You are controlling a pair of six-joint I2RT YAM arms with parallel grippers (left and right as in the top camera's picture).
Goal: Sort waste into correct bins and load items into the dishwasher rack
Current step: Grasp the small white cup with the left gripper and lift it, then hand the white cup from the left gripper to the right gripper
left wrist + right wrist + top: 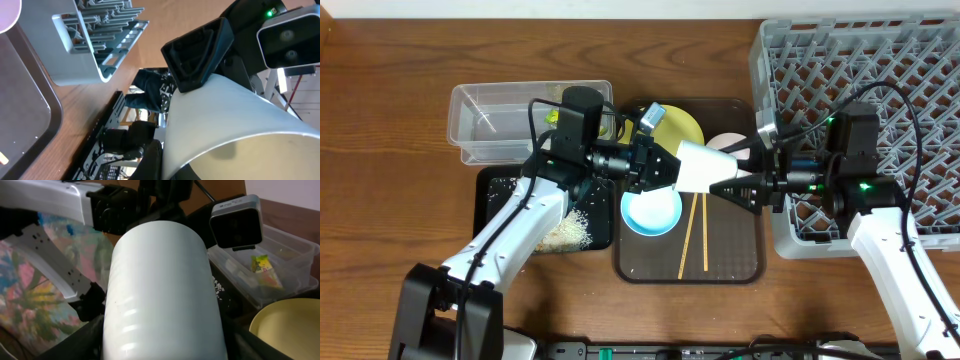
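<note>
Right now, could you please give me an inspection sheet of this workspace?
Surface: wooden table.
Job's things: cup in the air between the claws; plate, pink bowl, blue bowl and chopsticks on the brown tray; no dishes seen in the rack; wrapper in the tub; rice on the black tray.
Clutter: nothing seen.
Claws: left claw appears shut on the cup and right claw is still open, closing on it, one at each end.
Cables: black cables loop along both arms.
Surroundings: black equipment at the near edge.
</note>
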